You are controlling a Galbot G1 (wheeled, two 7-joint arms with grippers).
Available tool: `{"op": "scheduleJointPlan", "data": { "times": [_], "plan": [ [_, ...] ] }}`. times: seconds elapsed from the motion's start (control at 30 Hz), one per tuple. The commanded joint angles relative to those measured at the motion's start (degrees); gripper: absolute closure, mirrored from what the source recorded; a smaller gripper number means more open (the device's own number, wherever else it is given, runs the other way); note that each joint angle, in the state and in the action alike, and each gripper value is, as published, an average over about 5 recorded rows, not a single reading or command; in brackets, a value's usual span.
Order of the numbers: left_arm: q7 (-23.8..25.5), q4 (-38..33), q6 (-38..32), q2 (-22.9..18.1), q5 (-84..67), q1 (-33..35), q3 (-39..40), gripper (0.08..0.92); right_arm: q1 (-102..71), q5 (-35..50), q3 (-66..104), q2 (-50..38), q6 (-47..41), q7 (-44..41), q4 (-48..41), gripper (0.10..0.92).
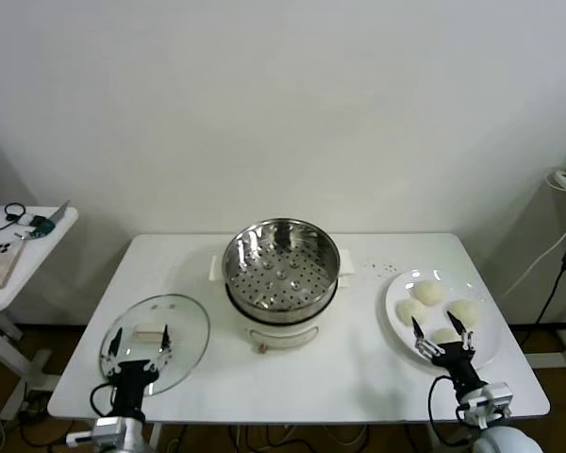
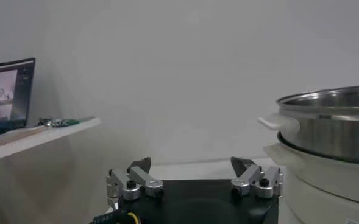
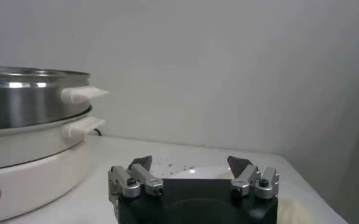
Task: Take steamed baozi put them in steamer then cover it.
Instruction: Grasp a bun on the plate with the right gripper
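Four steamed baozi (image 1: 436,310) are seen on a white plate (image 1: 393,300) at the right of the head view, on the counter (image 1: 358,377). The right gripper (image 1: 444,332) is held over the plate's near edge, its fingers (image 3: 141,163) spread wide apart, nothing gripped. The left gripper (image 1: 140,340) is held at lower left above the cover (image 1: 189,326), fingers (image 2: 141,164) likewise apart and empty. The steamer (image 1: 281,264) is placed centrally, uncovered. No writing can be read.
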Motion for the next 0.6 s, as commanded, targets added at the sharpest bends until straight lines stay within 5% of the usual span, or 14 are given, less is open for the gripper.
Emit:
{"op": "scheduleJointPlan", "data": {
  "times": [0.03,0.37,0.6],
  "plan": [
    [-0.43,0.03,-0.09,0.09,0.48,0.0,0.08,0.177,3.37,-0.78,1.24,-3.36,-3.83,-2.63,0.2,0.203],
    [-0.91,-0.59,-0.76,0.69,0.85,1.21,1.74,0.177,15.76,-8.38,-3.87,-28.58,-14.02,-23.5,-7.78,0.203],
    [-1.8,0.6,-2.55,1.02,0.69,1.77,3.32,0.177,35.79,-17.3,-18.65,-35.49,-12.69,-40.86,-19.04,0.203]
  ]
}}
